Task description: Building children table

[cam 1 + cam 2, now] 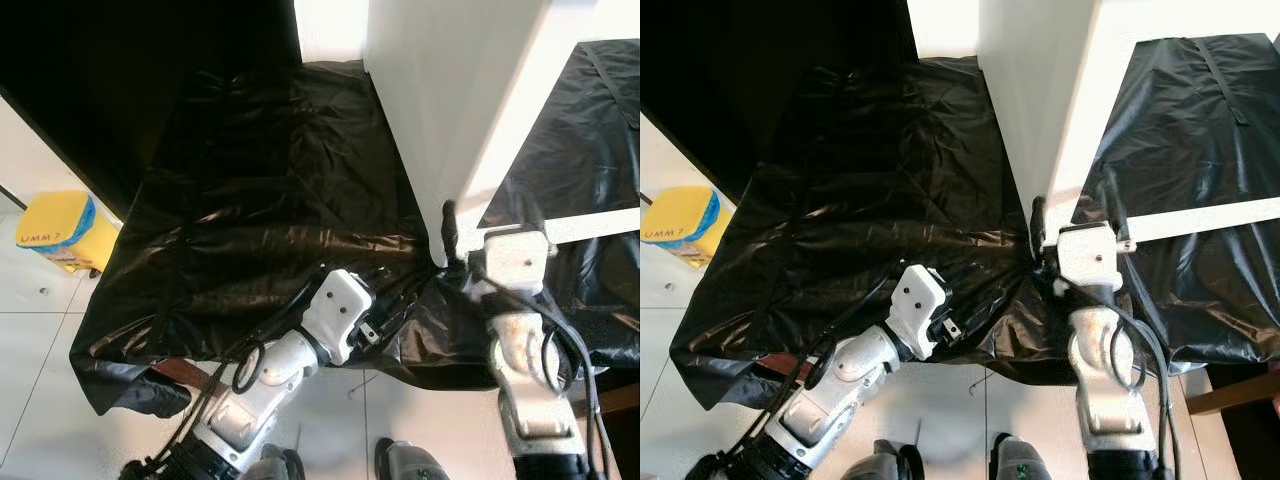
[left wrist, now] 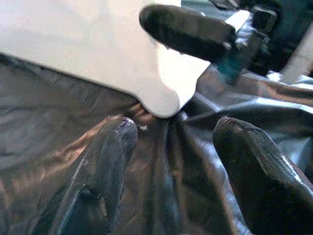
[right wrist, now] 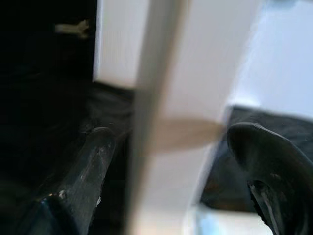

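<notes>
Right end effector [image 3: 166, 147] straddles white table panel [image 3: 195, 73], fingers apart.

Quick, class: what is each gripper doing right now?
Left gripper: open, holding nothing, over the black sheet.
Right gripper: open, fingers straddling the white panel.

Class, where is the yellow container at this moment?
The yellow container sits on the white floor at the far left of the head views, just beside the left edge of the black plastic sheet.
</notes>
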`<state>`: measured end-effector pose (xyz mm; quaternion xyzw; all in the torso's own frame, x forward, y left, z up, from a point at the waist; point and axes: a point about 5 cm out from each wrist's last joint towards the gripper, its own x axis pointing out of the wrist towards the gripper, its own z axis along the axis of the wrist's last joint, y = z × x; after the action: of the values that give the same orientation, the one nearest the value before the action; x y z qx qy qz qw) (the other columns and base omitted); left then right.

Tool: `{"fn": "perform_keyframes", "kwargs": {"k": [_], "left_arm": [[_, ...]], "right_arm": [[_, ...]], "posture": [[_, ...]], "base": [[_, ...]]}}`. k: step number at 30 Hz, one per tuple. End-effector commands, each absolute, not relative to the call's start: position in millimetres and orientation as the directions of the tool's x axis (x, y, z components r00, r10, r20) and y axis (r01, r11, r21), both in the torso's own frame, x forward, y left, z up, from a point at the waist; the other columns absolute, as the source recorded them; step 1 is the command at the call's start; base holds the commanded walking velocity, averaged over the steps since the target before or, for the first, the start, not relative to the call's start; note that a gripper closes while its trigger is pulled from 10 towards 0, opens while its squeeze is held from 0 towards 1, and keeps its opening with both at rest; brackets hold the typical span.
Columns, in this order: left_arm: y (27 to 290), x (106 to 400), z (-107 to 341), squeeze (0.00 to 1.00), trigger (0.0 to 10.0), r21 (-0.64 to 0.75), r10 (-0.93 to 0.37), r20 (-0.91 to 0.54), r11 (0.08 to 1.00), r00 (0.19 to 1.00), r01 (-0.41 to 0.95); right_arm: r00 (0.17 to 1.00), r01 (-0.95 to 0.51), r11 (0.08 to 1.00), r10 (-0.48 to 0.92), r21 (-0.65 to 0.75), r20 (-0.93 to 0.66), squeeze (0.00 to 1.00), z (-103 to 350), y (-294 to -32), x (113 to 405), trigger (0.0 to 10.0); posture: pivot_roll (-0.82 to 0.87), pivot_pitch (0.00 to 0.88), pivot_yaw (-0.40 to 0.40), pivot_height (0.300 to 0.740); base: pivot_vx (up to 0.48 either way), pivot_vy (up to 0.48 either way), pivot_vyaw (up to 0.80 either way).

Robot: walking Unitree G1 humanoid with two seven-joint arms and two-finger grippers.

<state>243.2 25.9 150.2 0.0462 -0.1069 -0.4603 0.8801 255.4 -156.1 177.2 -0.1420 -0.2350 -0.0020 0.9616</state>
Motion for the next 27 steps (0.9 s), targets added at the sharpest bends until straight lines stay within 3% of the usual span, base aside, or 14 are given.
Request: {"fn": "perform_keyframes", "kwargs": {"k": [1,9,19,27], "left_arm": [[20,225,141,0.0,10.0,0.201,-0.967,0.055,0.256,0.25,0.946],[35,229,140,0.0,10.0,0.149,-0.926,0.073,0.378,0.371,0.914],[76,246,147,0.0,10.0,0.072,-0.766,0.142,0.64,0.627,0.765],[93,256,158,0.0,10.0,0.056,-0.696,0.182,0.712,0.694,0.7]], "right_arm": [[0.889,0.037,0.966,0.086,-0.257,0.451,0.0,178,-149,252,10.0],[0.932,-0.05,0.987,0.101,-0.153,0.349,0.0,160,-147,247,10.0],[0.968,-0.074,0.987,0.105,-0.141,0.23,0.0,134,-158,231,10.0],[0.973,-0.039,0.989,0.07,-0.143,0.218,0.0,131,-166,250,10.0]], "posture": [[-0.12,0.191,0.128,0.74],[-0.11,0.2,0.104,0.74],[-0.09,0.187,0.06,0.74],[-0.08,0.187,0.059,0.74]], "base": [[0.0,0.0,0.0],[0.0,0.0,0.0],[0.0,0.0,0.0],[0.0,0.0,0.0]]}}
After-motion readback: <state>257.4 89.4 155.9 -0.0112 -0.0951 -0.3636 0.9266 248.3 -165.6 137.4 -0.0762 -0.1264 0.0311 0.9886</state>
